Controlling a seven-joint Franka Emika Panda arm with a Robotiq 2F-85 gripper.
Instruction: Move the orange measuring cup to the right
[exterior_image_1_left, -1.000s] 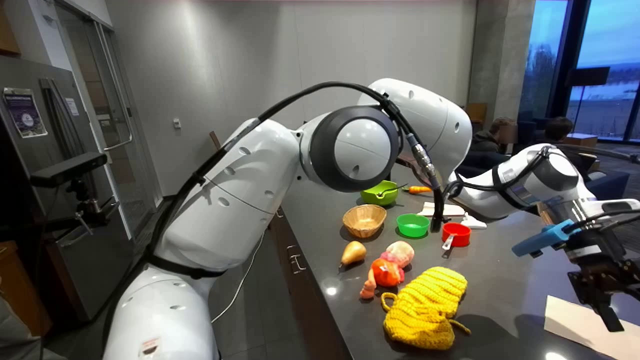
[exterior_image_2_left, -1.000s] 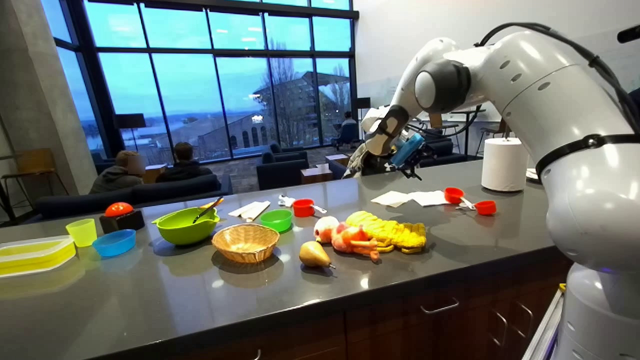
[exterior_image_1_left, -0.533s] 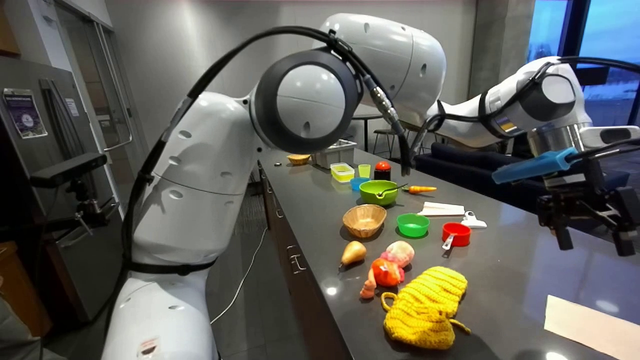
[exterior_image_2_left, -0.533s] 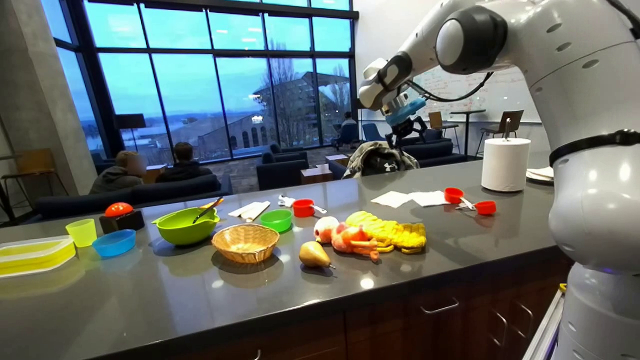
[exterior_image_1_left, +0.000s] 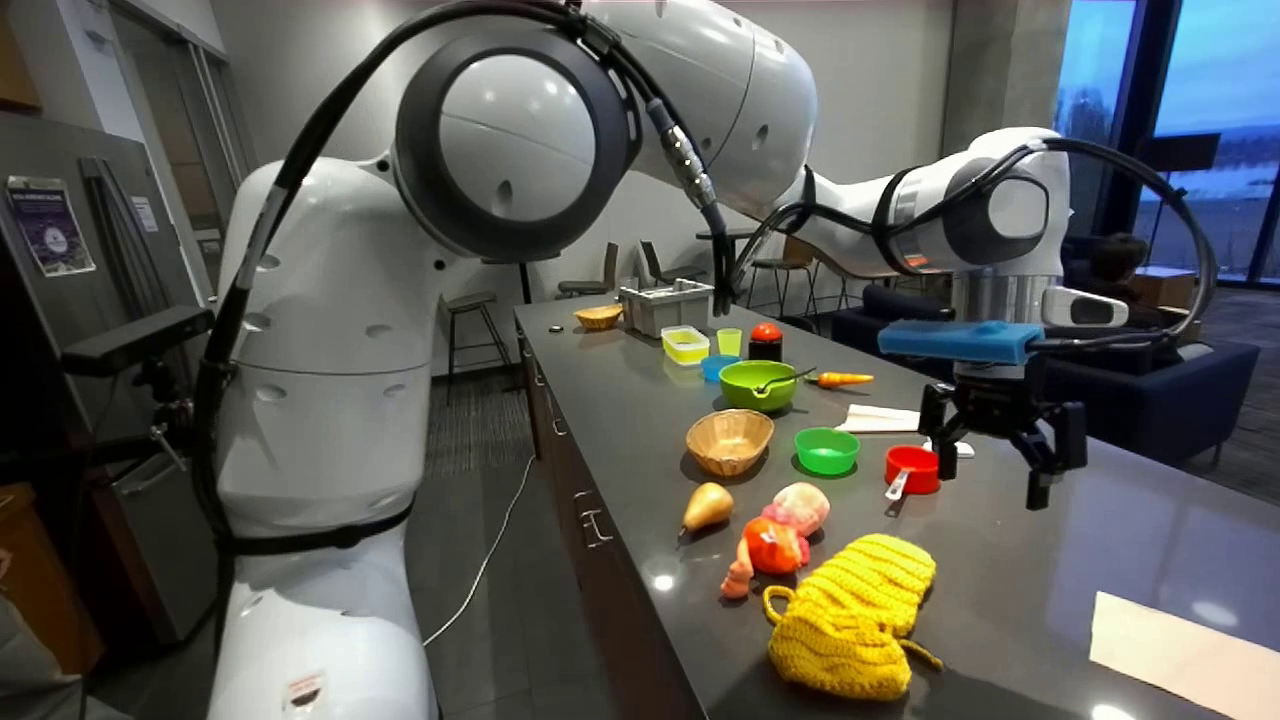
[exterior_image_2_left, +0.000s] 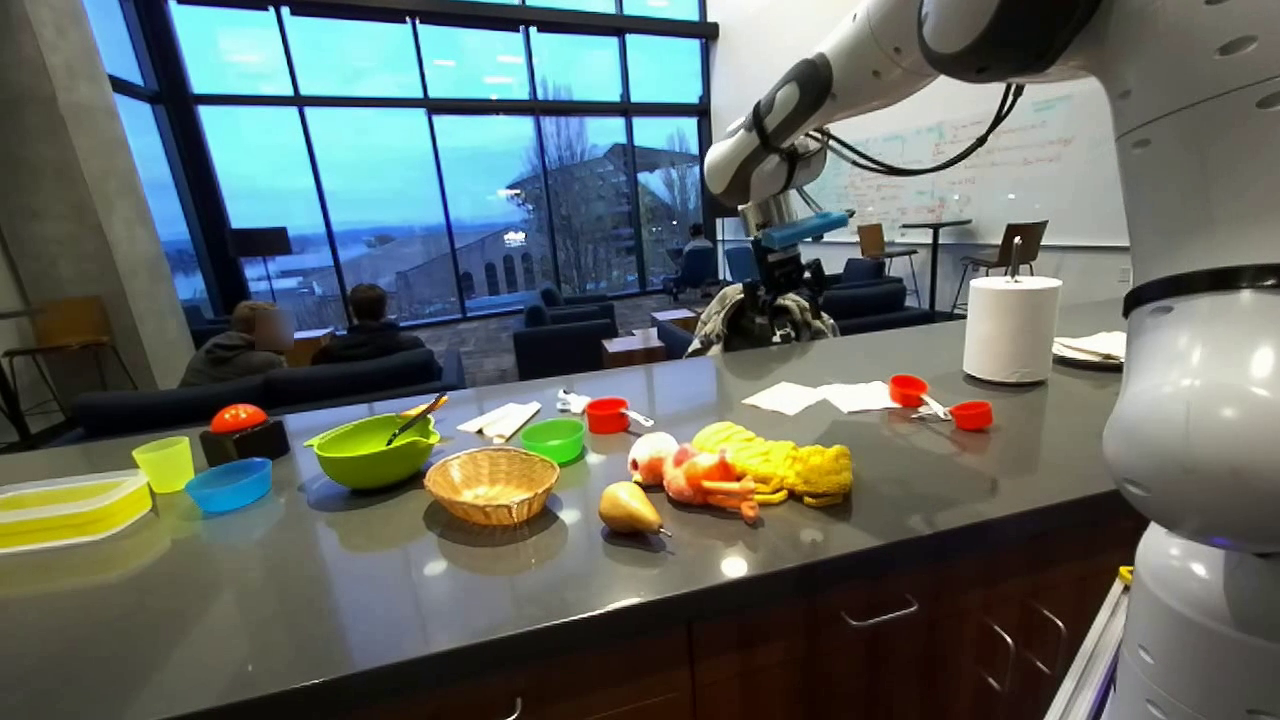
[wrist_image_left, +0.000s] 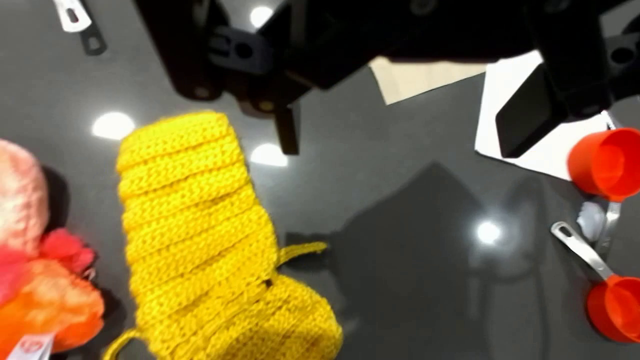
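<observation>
Three red-orange measuring cups lie on the counter. One orange measuring cup (exterior_image_1_left: 918, 480) stands beside the green cup (exterior_image_1_left: 826, 452) and also shows in an exterior view (exterior_image_2_left: 606, 416); only its handle (wrist_image_left: 72, 16) shows in the wrist view. Two more red-orange cups, an upper one (exterior_image_2_left: 906, 389) and a lower one (exterior_image_2_left: 970, 416), lie together by the white paper; the wrist view shows them at its right edge (wrist_image_left: 607, 162) (wrist_image_left: 617, 307). My gripper (wrist_image_left: 406, 137) is open and empty, pointing down high above the counter. Its jaws stand wide apart.
The yellow knitted cloth (wrist_image_left: 200, 225), the pinkish-red lumpy thing (exterior_image_2_left: 700, 474), a pear (exterior_image_2_left: 628, 508) and a wicker basket (exterior_image_2_left: 490, 487) stand near the counter's front edge. White paper (exterior_image_2_left: 858, 397) and a paper roll (exterior_image_2_left: 1011, 330) are at the right.
The arm has risen and drawn back. The gripper has turned from tilted to pointing down and shifted left in both exterior views. It stays open. No object on the counter has moved.
</observation>
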